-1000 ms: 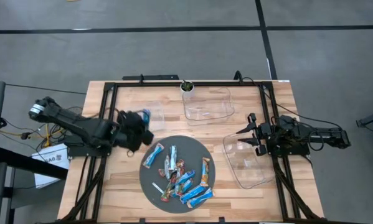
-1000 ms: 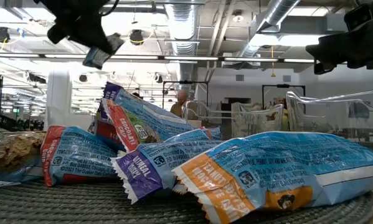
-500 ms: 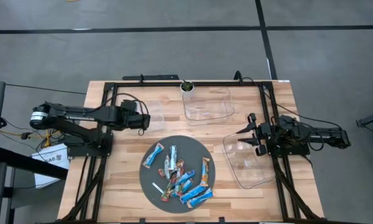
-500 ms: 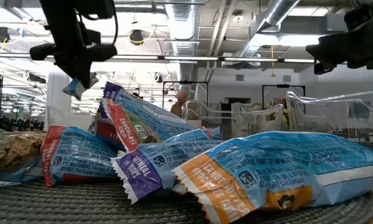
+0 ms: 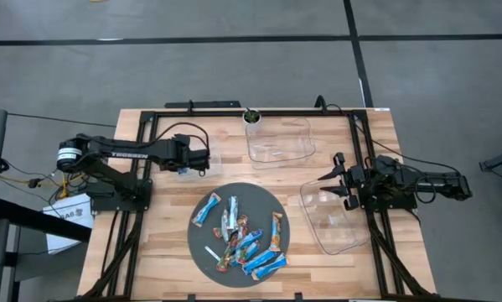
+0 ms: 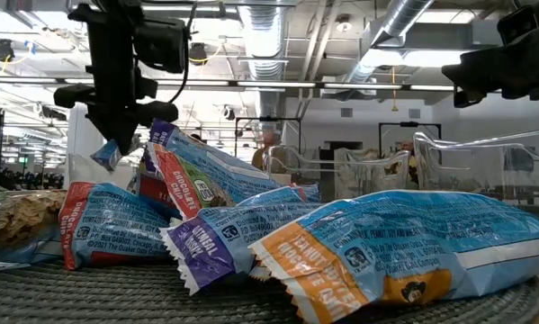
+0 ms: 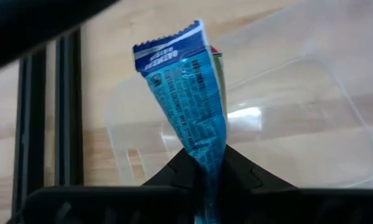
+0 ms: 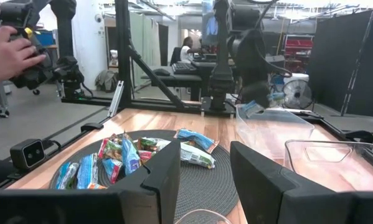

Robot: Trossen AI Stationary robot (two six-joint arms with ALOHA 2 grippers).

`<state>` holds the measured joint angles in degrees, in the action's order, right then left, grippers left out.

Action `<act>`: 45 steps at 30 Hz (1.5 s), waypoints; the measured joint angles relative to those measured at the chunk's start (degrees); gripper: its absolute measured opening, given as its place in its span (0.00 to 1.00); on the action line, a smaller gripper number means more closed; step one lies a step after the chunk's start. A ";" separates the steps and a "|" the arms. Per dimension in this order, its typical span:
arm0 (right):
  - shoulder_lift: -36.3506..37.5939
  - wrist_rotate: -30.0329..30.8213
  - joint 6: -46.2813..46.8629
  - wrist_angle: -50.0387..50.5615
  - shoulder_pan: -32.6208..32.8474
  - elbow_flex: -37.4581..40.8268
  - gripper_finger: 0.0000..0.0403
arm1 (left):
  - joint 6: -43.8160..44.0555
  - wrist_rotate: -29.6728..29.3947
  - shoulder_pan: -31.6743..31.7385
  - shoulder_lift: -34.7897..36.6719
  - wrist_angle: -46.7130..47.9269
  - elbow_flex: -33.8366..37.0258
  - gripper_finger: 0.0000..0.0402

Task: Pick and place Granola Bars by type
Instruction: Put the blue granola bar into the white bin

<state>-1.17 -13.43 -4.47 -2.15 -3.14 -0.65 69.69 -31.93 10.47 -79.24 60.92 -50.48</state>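
Note:
Several granola bars [image 5: 238,239] in blue, blue-and-white and multicoloured wrappers lie heaped on a dark round mat [image 5: 267,197]. My left gripper [image 5: 190,164] hangs over a small clear container [image 5: 209,151] at the far left, shut on one bright blue bar [image 7: 192,99]. In the low view the same bar [image 6: 107,155] hangs under the gripper [image 6: 116,142], above the table. At the table's right my right gripper [image 5: 330,183] waits open, with nothing between its fingers [image 8: 167,168]. My left gripper pinches the blue bar by one end [image 7: 206,158] between its two fingers [image 7: 242,171]. The fingers slant steeply down from the table's left. The rest of the bar sticks out past the fingertips, lifted clear, over the small clear container [image 7: 298,112].
A larger clear tub [image 5: 280,143] stands at the far middle, with a small white plant pot behind it. Another clear tub [image 5: 334,222] sits at the right under my right gripper. A thin white stick [image 5: 212,252] lies on the mat. Black frame rails run along the table's edges.
My left gripper has carried the blue bar away from the mat toward the table's far edge, tipping downward and sinking. It now hangs low over the small clear container, and it has stayed shut on the bar throughout.

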 joint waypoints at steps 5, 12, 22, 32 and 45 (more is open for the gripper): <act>0.00 0.00 0.00 0.00 0.01 -0.01 0.33 | -1.26 2.75 1.29 -1.87 -0.41 0.00 0.19; 0.00 0.00 0.00 0.00 0.01 0.00 0.33 | -0.76 2.75 1.54 -2.21 -0.42 0.00 0.34; 0.00 0.00 0.00 0.00 -0.02 0.00 0.33 | -10.84 -0.12 -4.37 1.91 -8.46 0.00 0.40; 0.00 0.00 0.00 0.00 -0.01 -0.01 0.33 | -40.50 6.19 -23.67 8.13 -24.21 0.00 0.39; 0.00 0.00 0.00 0.00 -0.02 0.00 0.33 | -49.21 18.49 -39.20 0.02 -43.94 -0.91 0.39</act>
<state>-1.17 -13.43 -4.47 -2.15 -3.16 -0.65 20.48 -13.44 -28.73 -79.22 16.98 -51.39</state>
